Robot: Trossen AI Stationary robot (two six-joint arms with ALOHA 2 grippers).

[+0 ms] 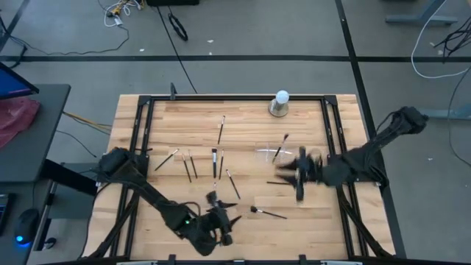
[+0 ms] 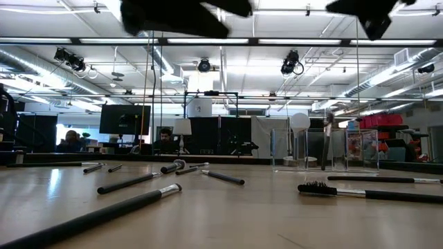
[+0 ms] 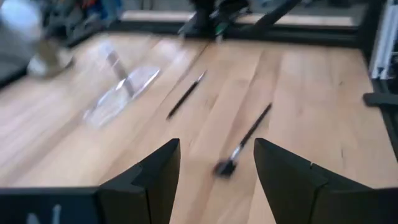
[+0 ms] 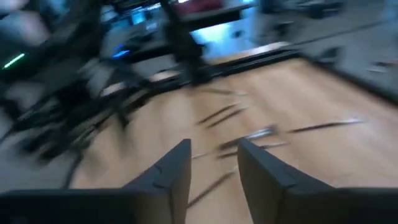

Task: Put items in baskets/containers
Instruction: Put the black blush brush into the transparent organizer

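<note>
right claw (image 1: 300, 175): apart, empty | clear holder (image 1: 271, 153): just beside | left claw (image 1: 221, 221): wide, near front edge

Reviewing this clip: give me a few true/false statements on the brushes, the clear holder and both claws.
1. One brush stands in the clear holder. True.
2. The left claw grips a brush. False: it is open and empty, with a brush on the table ahead of it.
3. The right claw holds nothing. True.
4. Every brush is in the holder. False: most lie loose on the table.
5. A white ball sits at the table's far edge. True.
</note>
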